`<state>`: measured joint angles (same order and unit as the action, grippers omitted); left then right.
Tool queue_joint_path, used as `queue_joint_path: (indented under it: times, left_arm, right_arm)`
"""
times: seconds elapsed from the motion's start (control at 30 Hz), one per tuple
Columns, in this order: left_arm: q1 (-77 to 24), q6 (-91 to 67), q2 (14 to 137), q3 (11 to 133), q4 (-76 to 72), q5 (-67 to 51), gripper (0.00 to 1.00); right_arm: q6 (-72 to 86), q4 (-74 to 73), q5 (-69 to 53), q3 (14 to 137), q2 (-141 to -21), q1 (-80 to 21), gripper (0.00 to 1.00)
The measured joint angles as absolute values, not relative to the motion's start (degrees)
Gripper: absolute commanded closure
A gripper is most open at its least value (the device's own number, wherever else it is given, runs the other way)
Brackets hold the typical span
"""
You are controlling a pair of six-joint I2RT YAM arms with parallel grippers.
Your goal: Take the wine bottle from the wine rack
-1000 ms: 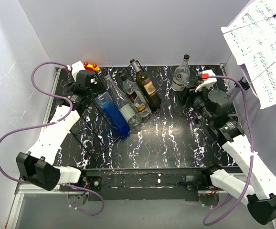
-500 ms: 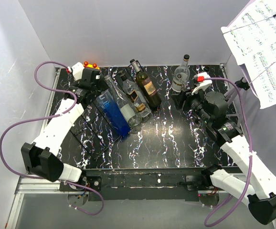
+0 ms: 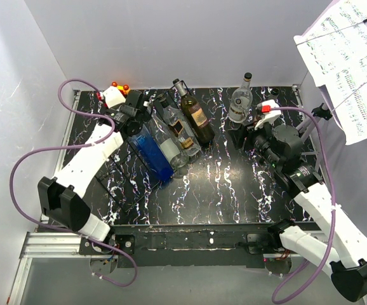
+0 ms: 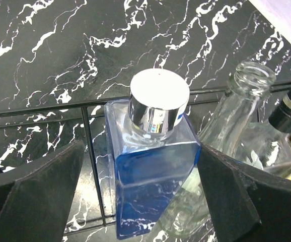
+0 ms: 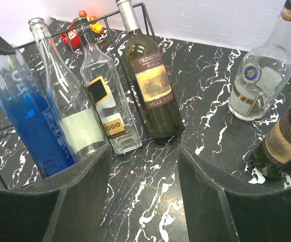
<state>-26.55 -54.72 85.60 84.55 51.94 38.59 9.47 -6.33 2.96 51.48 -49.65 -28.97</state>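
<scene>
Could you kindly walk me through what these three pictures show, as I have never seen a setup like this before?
These are two robot arms bolted to the near edge of a black marbled table. The wide picture looks down from above and behind them. The other two come from a camera on each wrist, so the dark shapes at the bottom are that arm's own fingers. A black wire wine rack holds four bottles side by side: a blue bottle, a tall clear bottle, a square clear bottle and a dark wine bottle. A round clear bottle and a second dark bottle sit off the rack, to the right. The left gripper is open with a finger either side of the blue bottle; the right gripper is open and holds nothing.
</scene>
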Motion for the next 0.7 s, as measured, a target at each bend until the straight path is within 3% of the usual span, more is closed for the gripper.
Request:
queue_joint_path:
  times: [0.2, 0.4, 0.63, 0.67, 0.7]
  left_arm:
    - [-27.9, -58.9, 92.4, 89.9, 57.5, 42.2, 0.17]
    - [-28.8, -61.9, 97.8, 92.4, 61.4, 43.1, 0.35]
    - [-29.3, -62.1, 97.9, 92.3, 62.3, 43.9, 0.93]
    - [-29.5, -62.1, 97.8, 92.3, 62.4, 43.9, 1.0]
    - [-29.5, -62.1, 97.7, 92.3, 62.4, 43.9, 1.0]
  right_arm:
    - [9.1, -6.3, 3.0, 51.1, -48.9, -29.0, 0.37]
    - [8.9, -6.3, 3.0, 50.7, -48.5, -29.0, 0.37]
    - [8.5, -6.3, 3.9, 49.8, -47.1, -29.0, 0.37]
    - [8.4, -6.3, 4.0, 49.8, -47.1, -29.0, 0.37]
    - [8.4, -6.3, 4.1, 49.8, -47.1, -29.0, 0.37]
